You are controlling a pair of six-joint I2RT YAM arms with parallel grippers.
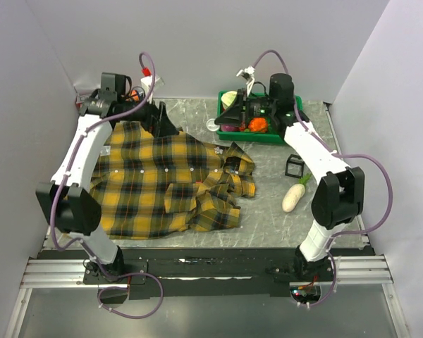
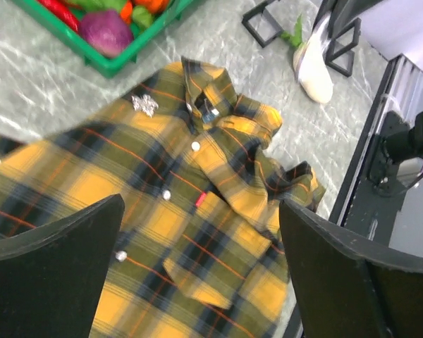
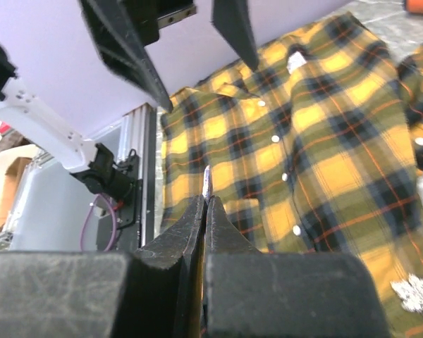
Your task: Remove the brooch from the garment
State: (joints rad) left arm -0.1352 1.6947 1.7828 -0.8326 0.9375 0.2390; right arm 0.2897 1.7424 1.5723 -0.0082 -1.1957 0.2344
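The garment (image 1: 162, 186), a yellow-and-black plaid shirt, lies spread on the left half of the table. The brooch (image 2: 144, 105), a small silvery flower, is pinned near the collar (image 2: 211, 105); it also shows as the brooch (image 3: 414, 292) in the right wrist view. My left gripper (image 2: 201, 211) hangs open above the shirt front with nothing between its fingers (image 2: 63, 260). In the top view the left gripper (image 1: 158, 120) is over the shirt's far edge. My right gripper (image 3: 206, 201) is shut, with a thin silvery sliver (image 3: 209, 184) edge-on at its tips, up by the green bin.
A green bin (image 1: 254, 139) of vegetables stands at the back, with a purple cabbage (image 2: 106, 32) inside. A white radish (image 1: 294, 196) and a small black frame (image 1: 294, 166) lie right of the shirt, beside the right arm (image 1: 317, 158).
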